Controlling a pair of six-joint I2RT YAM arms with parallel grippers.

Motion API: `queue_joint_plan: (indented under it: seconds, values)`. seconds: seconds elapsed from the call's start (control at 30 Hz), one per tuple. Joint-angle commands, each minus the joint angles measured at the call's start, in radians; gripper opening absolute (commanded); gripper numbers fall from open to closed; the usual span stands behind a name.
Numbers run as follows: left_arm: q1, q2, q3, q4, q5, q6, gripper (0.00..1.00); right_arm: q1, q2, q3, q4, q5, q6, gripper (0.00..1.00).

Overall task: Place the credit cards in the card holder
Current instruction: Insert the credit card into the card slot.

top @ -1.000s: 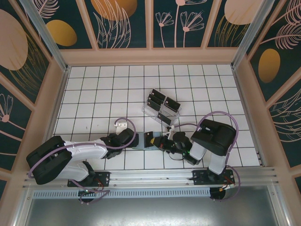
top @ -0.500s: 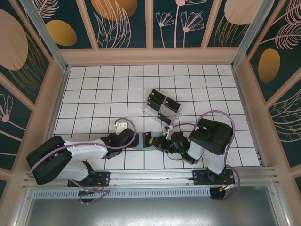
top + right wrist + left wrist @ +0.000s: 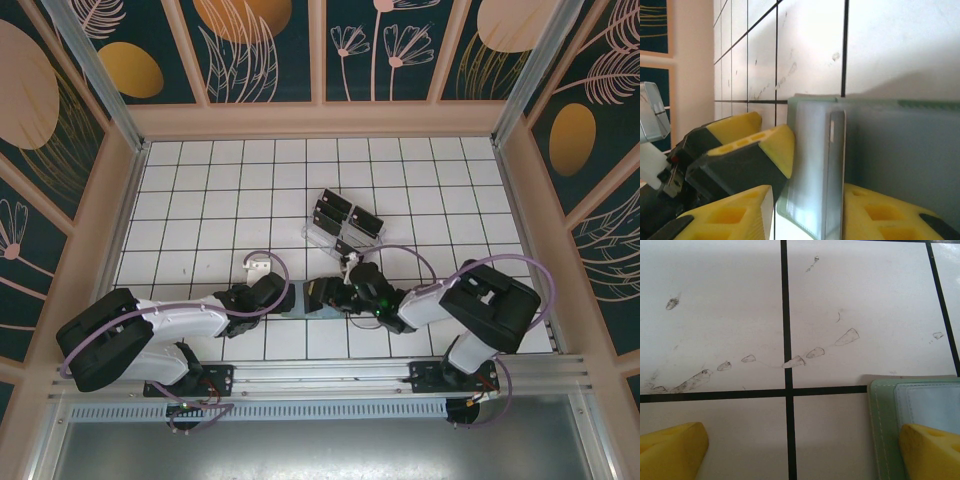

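1. Left gripper (image 3: 286,297): set against the left end of the card holder (image 3: 884,430), low over the white tiled table (image 3: 200,200). Its yellow fingertips (image 3: 671,450) are spread wide, with nothing held between them. In the left wrist view, one tip is seen over bare tile and the other at the holder's stitched corner.

2. Card holder: pale green with a clear pocket, laid flat on the tiles under the two grippers.

3. Right gripper (image 3: 807,220): placed over the middle of the card holder, facing the left gripper. Its jaws are parted narrowly, and the gap is filled by part of the holder and a thin grey strip (image 3: 836,170) standing on edge. It cannot be told whether anything is gripped, or whether the strip is a card.

4. Credit cards (image 3: 345,222): black, stacked in a clear rack (image 3: 318,237), which is set beyond the card holder and slightly to its right, apart from it.
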Motion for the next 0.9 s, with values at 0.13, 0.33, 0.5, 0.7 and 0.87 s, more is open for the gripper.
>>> queue_joint_plan:
  seconds: [0.13,0.33,0.5,0.7,0.87]
  values:
    - [0.001,0.035,-0.034,-0.036,0.044,-0.037,0.99,-0.001,0.022,0.098,-0.258,0.002,-0.121,0.38]
    - [0.001,0.031,-0.037,-0.035,0.043,-0.037,0.99,0.003,0.039,0.15,-0.377,0.026,-0.163,0.4]
    - [0.002,0.029,-0.043,-0.03,0.043,-0.036,0.99,0.003,0.026,0.181,-0.454,0.056,-0.19,0.41]
    - [0.002,0.026,-0.049,-0.025,0.045,-0.038,0.99,0.013,0.011,0.208,-0.531,0.092,-0.209,0.42]
    - [0.002,0.024,-0.054,-0.022,0.047,-0.04,0.98,0.027,-0.012,0.223,-0.576,0.119,-0.217,0.43]
